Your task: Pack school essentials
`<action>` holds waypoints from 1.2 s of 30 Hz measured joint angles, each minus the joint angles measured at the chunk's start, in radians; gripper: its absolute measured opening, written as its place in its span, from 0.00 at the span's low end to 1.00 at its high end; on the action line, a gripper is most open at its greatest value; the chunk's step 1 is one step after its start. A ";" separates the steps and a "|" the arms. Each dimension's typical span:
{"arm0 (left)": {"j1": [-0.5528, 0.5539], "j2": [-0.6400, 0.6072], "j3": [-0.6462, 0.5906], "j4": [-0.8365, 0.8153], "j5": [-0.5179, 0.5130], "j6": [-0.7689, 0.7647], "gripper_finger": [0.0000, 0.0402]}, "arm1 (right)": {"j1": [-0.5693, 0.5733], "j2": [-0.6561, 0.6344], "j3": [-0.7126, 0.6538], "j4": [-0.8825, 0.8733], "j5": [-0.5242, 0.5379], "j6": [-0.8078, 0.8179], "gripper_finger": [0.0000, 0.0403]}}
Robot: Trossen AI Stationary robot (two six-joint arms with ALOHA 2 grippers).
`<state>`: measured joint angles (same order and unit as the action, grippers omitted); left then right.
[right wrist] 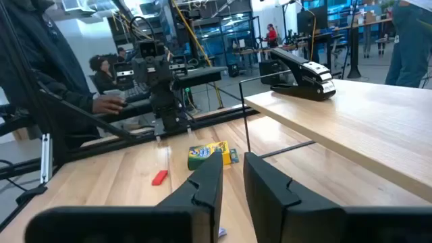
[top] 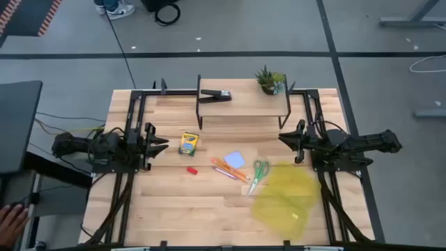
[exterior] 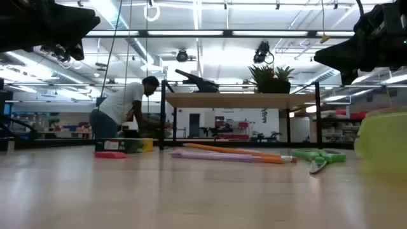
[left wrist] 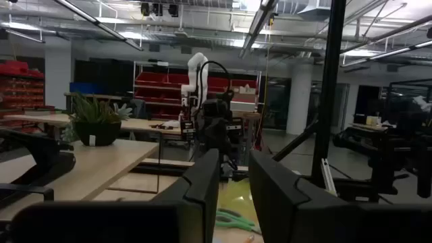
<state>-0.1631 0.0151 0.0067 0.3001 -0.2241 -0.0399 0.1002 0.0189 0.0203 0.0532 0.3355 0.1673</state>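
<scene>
The school things lie on the wooden table. They are a yellow-green crayon box, a tiny red piece, orange and pink pencils, a pale blue notepad and green-handled scissors. A yellow mesh bag lies flat at the near right. My left gripper hovers at the left, pointing toward the crayon box, open by a narrow gap and empty. My right gripper hovers at the right, above the table beyond the bag, also open by a narrow gap and empty. The right wrist view shows the crayon box and the red piece.
A low wooden shelf on black legs stands at the far edge. It holds a black stapler and a small potted plant. A person's hand shows off the table at the near left, and a person bends over in the room behind.
</scene>
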 joint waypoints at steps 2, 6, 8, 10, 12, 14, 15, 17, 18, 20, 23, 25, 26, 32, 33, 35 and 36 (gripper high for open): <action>0.000 0.000 0.000 0.000 0.000 0.000 0.23 | 0.000 0.000 0.000 0.000 0.000 0.000 0.17; 0.000 0.000 0.000 0.000 0.000 0.000 0.21 | 0.000 0.000 0.000 0.000 0.000 0.000 0.17; 0.000 0.000 0.000 0.000 0.000 0.000 0.21 | 0.000 0.000 0.000 0.000 0.000 0.000 0.17; 0.000 0.000 0.000 0.000 0.000 0.000 0.21 | 0.000 0.000 0.000 0.000 0.000 0.000 0.17; 0.000 0.000 0.000 0.000 0.000 0.000 0.21 | 0.000 0.000 0.000 0.000 0.000 0.000 0.17; 0.000 0.000 0.000 0.000 0.000 0.000 0.21 | 0.000 0.000 0.000 0.000 0.000 0.000 0.17; 0.000 0.000 0.000 0.000 0.000 0.000 0.22 | 0.000 0.000 0.000 0.000 0.000 0.000 0.17; 0.000 0.000 0.000 0.000 0.000 0.000 0.22 | 0.000 0.000 0.000 0.000 0.000 0.000 0.17; 0.000 0.000 0.000 0.000 0.000 0.000 0.23 | 0.000 0.000 0.000 0.000 0.000 0.000 0.17; 0.000 0.000 0.000 0.000 0.000 0.000 0.23 | 0.000 0.000 0.000 0.000 0.000 0.000 0.17; 0.000 0.000 0.000 0.000 0.000 0.000 0.22 | 0.000 0.000 0.000 0.000 0.000 0.000 0.17; 0.000 0.000 0.000 0.000 0.000 0.000 0.21 | 0.000 0.000 0.000 0.000 0.000 0.000 0.17; 0.000 0.000 0.000 0.000 0.000 0.000 0.21 | 0.000 0.000 0.000 0.000 0.000 0.000 0.17; 0.000 0.000 0.000 0.000 0.000 0.000 0.21 | 0.000 0.000 0.000 0.000 0.000 0.000 0.17; 0.000 0.000 0.000 0.000 0.000 0.000 0.22 | 0.000 0.000 0.000 0.000 0.000 0.000 0.17; 0.000 0.000 0.000 0.000 0.000 0.000 0.22 | 0.000 0.000 0.000 0.000 0.000 0.000 0.17; 0.000 0.000 0.000 0.000 0.000 0.000 0.22 | 0.000 0.000 0.000 0.000 0.000 0.000 0.17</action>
<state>-0.1631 0.0151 0.0067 0.3004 -0.2245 -0.0399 0.1001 0.0192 0.0200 0.0536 0.3355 0.1673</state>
